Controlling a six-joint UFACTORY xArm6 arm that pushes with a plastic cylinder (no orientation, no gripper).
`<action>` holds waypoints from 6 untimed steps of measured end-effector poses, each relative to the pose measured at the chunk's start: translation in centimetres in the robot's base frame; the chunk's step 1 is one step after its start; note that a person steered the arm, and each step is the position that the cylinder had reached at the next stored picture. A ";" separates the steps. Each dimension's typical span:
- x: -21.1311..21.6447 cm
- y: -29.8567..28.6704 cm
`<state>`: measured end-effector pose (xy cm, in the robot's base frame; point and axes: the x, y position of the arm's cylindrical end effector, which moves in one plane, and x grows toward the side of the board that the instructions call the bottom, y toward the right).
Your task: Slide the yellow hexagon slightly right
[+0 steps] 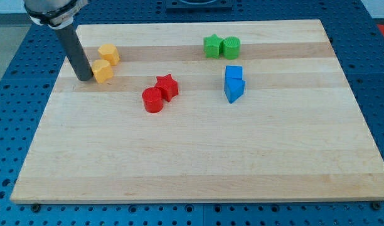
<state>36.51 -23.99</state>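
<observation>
Camera view: my tip touches the left side of the orange-yellow heart; no tool shows.

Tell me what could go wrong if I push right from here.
My tip sits at the left side of the lower yellow block. The upper yellow block is almost touching it, so a push may drag that one along. Pushed off-centre, the lower block could spin instead of sliding straight. A long stroke heads toward the red star and red cylinder.

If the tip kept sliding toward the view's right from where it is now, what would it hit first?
My tip sits at the left side of the lower yellow block, apparently touching, so it meets that first; the red star and blue blocks lie further right.
</observation>
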 end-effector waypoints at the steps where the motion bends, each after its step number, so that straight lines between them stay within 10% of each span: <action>1: -0.1 -1.6; 4: -6.7 3.7; 6: -3.3 0.8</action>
